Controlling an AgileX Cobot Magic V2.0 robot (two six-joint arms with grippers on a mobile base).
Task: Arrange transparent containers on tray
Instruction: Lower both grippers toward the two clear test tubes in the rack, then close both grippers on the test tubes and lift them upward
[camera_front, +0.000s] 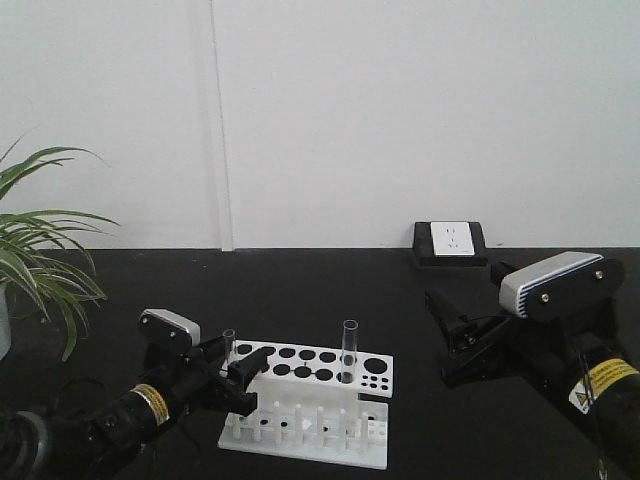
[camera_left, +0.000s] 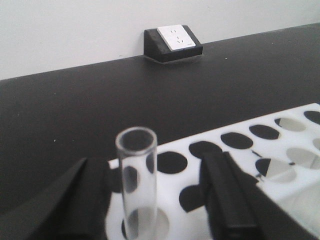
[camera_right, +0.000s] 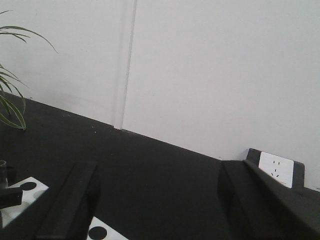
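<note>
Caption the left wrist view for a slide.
Open left gripper straddles an upright test tube standing in the white rack.

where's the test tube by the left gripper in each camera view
exterior front: the test tube stands at the white rack's left end, lower left, at the left gripper.
left wrist: bottom centre, upright between the open fingers.
right wrist: only a sliver of glass at the far left edge; cannot tell which tube.
shared landmark: the socket box by the wall.

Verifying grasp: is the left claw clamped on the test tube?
No, the left claw straddles the test tube, but white rack shows through a wide gap beside it.
</note>
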